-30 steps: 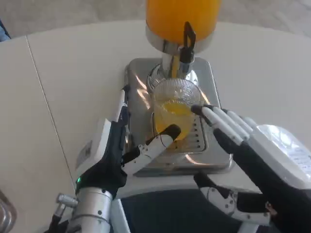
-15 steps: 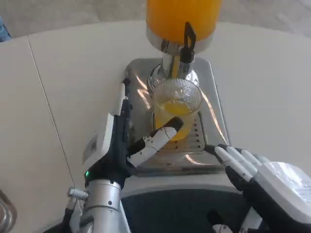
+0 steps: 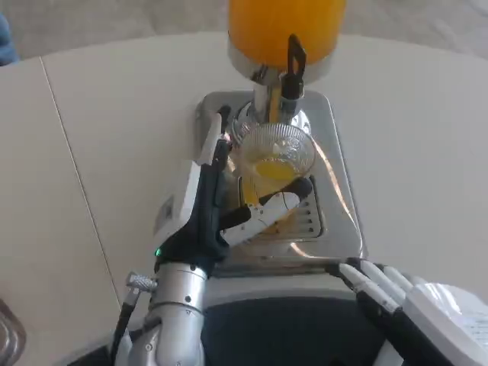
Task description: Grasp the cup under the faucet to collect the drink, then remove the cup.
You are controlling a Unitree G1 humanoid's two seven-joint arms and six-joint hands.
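At the centre of the frame a clear ribbed cup (image 3: 274,164) stands on the silver drip tray (image 3: 339,206) of a drink dispenser, directly below the black-handled faucet (image 3: 292,69). The cup holds orange drink in its lower part, and its rim sits just under the spout. Above it, at the top edge of the frame, rises the dispenser's tank (image 3: 286,27), full of orange liquid, on a shiny metal collar. The left robot hand (image 3: 221,206) reaches up from the lower centre-left, its white back turned to the left and its long fingers lying along the cup's left side; one white and black finger (image 3: 278,207) curls across the front of the cup near its base, so the hand is open around the cup at the left and front. Its silver forearm (image 3: 175,305) runs down to the bottom edge, with a small green light near the wrist. The right robot hand (image 3: 404,301) sits in the lower right corner, well apart from the cup, just below the tray's front edge; its fingers are stretched out and spread, holding nothing, released. The white bench (image 3: 114,137) carries the dispenser, with a thin seam running down its left part.
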